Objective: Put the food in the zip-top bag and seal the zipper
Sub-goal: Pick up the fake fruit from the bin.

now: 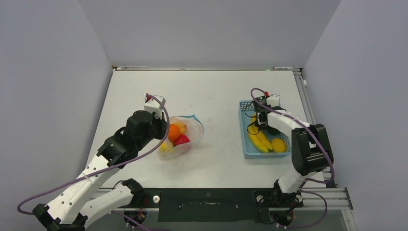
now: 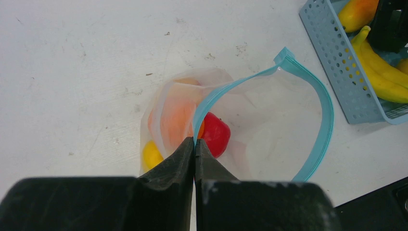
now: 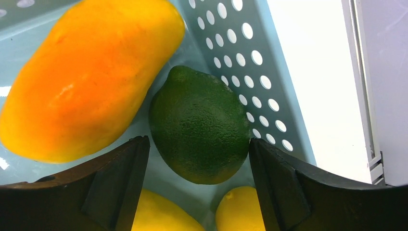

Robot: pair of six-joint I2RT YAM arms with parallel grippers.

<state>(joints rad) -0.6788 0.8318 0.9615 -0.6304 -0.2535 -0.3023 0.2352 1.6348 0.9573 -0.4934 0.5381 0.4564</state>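
The clear zip-top bag lies open on the table with a red fruit, an orange round and a yellow piece inside. My left gripper is shut on the left edge of its mouth, pinching the light blue zipper, which bows into a wide loop. My right gripper is down inside the blue basket, open, with a green lime between its fingers. The right finger is at the lime's side and a gap shows on the left. An orange-yellow mango lies beside the lime.
The basket stands at the right of the table and also holds yellow bananas and another orange-yellow fruit. Grey walls close in three sides. A metal rail runs along the table's right edge.
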